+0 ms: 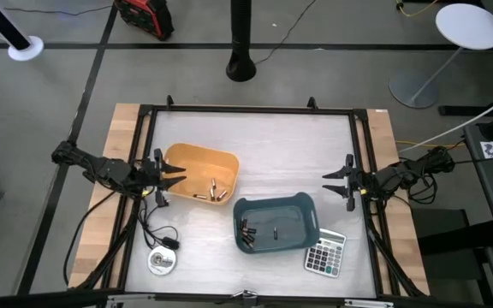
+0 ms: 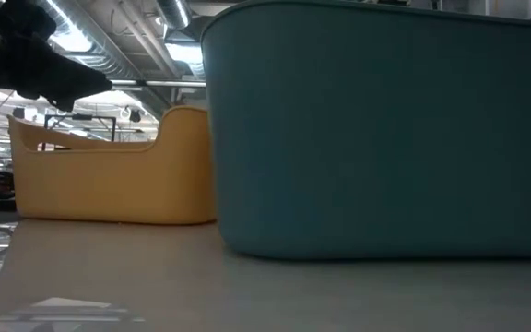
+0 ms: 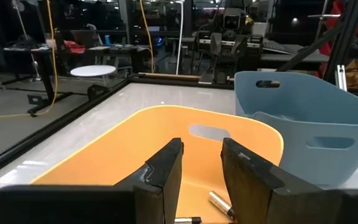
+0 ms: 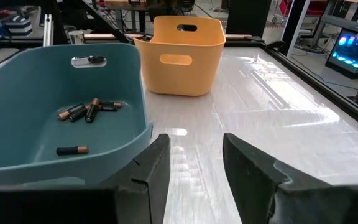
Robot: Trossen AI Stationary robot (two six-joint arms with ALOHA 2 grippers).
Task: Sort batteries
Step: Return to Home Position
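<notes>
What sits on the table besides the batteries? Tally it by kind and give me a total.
Bins: 2, the orange bin and the blue bin
Calculator: 1
Round silver disc: 1
Black cable: 1
Total: 5

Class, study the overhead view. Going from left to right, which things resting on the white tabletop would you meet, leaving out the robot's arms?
round silver disc → orange plastic bin → teal-blue plastic bin → grey calculator
</notes>
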